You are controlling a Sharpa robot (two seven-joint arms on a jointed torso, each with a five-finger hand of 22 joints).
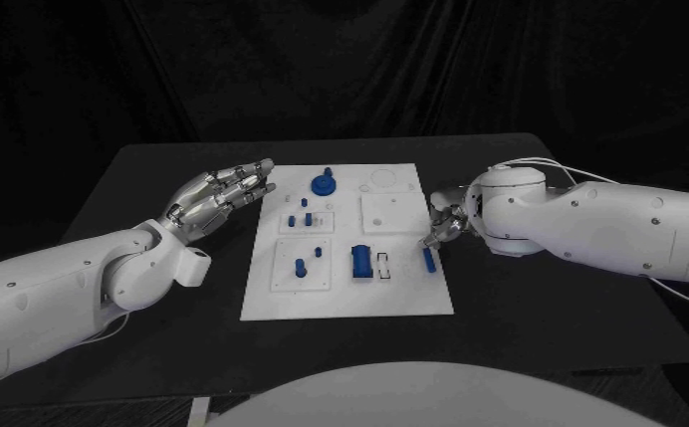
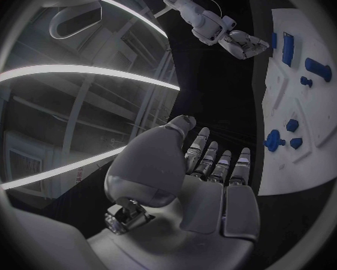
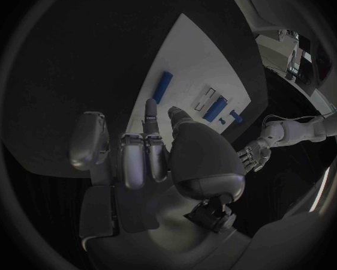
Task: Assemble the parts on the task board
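- Right silver hand (image 1: 442, 225) is over the edge of the flat white plastic task board (image 1: 344, 298). Its fingers point down at the board. In the right wrist view they are a little apart and hold nothing.
- Just by the tips of that hand lies a long thin blue bar (image 1: 429, 260). It lies flat on the board, loose, and I cannot tell if the hand touches it.
- Left silver hand (image 1: 218, 194) floats off the other side of the board, over the black bench (image 1: 143, 173). Its fingers are straight and apart, and it holds nothing.
- Near the left hand's fingertips a round blue knob with a small peg on top (image 1: 325, 184) stands on the board. It looks like it is in its place.
- A bit closer to the left hand's wrist side, two small blue pegs (image 1: 301, 218) stand up from a square pad. A short blue pin (image 1: 301, 268) stands in the next pad.
- Between the two hands, a chunky blue block (image 1: 360, 262) rests by a small white slotted piece (image 1: 385, 265).
- Close to the right hand is a bare white square pad (image 1: 389, 213) with nothing blue on it.
- My guess: the job is partly done. Some parts stand up in their spots. The bar by the right hand is not yet put in, and maybe the block too.
- The right hand looks ready to pick up the bar, so that may be the step now.
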